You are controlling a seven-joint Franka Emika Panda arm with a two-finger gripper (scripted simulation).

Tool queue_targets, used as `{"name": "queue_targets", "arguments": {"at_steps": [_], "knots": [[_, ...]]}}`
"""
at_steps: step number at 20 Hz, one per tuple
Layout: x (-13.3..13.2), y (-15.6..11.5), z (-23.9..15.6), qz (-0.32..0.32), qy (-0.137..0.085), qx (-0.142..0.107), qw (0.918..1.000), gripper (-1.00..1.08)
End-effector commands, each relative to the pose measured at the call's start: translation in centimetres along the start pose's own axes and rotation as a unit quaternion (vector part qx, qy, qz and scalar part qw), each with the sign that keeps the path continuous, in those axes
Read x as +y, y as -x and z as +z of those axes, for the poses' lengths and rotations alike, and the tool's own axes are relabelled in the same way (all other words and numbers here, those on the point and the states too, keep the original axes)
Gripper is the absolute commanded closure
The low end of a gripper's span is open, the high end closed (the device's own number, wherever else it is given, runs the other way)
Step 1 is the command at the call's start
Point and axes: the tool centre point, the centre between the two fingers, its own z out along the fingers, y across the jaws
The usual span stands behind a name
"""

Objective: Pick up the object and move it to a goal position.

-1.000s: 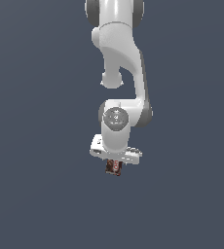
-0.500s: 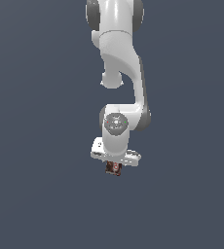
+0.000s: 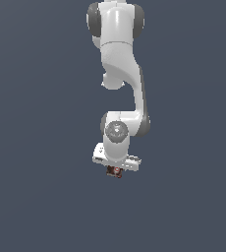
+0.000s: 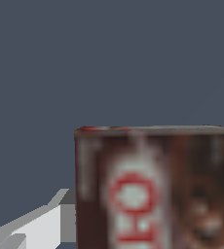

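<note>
The object is a small dark brown package with red and white markings, tucked just under the white hand of the arm in the exterior view. My gripper is coming down around it, and it still stands on the ground. In the wrist view the object fills much of the picture, its red and white label facing the camera. One white finger shows beside the package. The other finger is hidden behind the package.
Plain dark grey-blue ground surrounds the arm on all sides. The white arm hangs down from the top of the exterior view. No goal marker shows.
The arm has shifted slightly down in the exterior view. There is no grip on the package yet.
</note>
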Motion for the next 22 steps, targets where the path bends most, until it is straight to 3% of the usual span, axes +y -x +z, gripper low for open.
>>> {"name": "queue_targets", "arguments": {"at_steps": [1, 13, 22], "knots": [[0.0, -0.1, 0.0, 0.0, 0.0, 0.001, 1.0, 1.08], [0.4, -0.2, -0.3, 0.0, 0.0, 0.001, 1.0, 1.08], [6.0, -1.9, -4.7, 0.0, 0.0, 0.001, 1.0, 1.08]]}}
